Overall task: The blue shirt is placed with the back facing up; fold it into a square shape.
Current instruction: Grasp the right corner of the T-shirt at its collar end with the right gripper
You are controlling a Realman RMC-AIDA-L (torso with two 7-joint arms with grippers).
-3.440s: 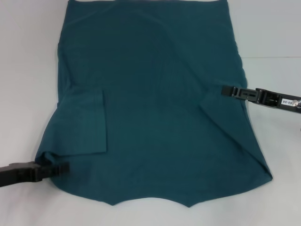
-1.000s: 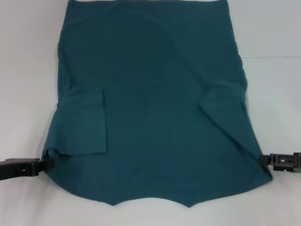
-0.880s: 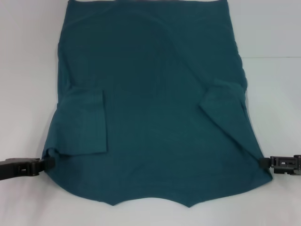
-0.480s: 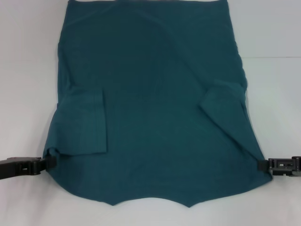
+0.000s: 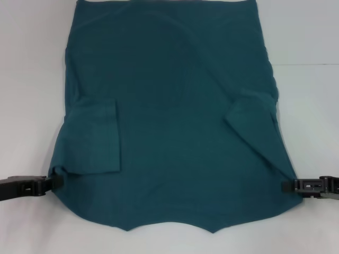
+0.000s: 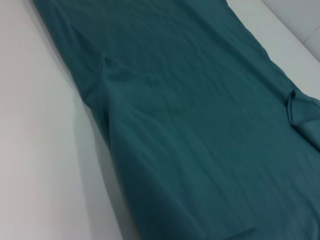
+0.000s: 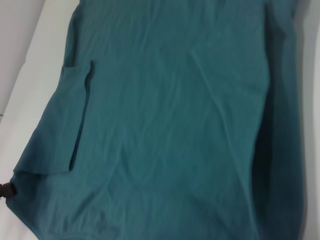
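1. Teal-blue knit cloth is covering most of the white worktop (image 5: 32, 79): the shirt (image 5: 169, 116) is lying flat, both sleeves folded inward onto the body.
2. The left end effector (image 5: 57, 181) is sitting low at the shirt's near left corner, its tip touching the bunched cloth there; it is gripping the shirt.
3. The right end effector (image 5: 286, 186) is reaching in at the near right corner, its tip meeting the shirt's edge; whether its fingers are parted or closed cannot be told.
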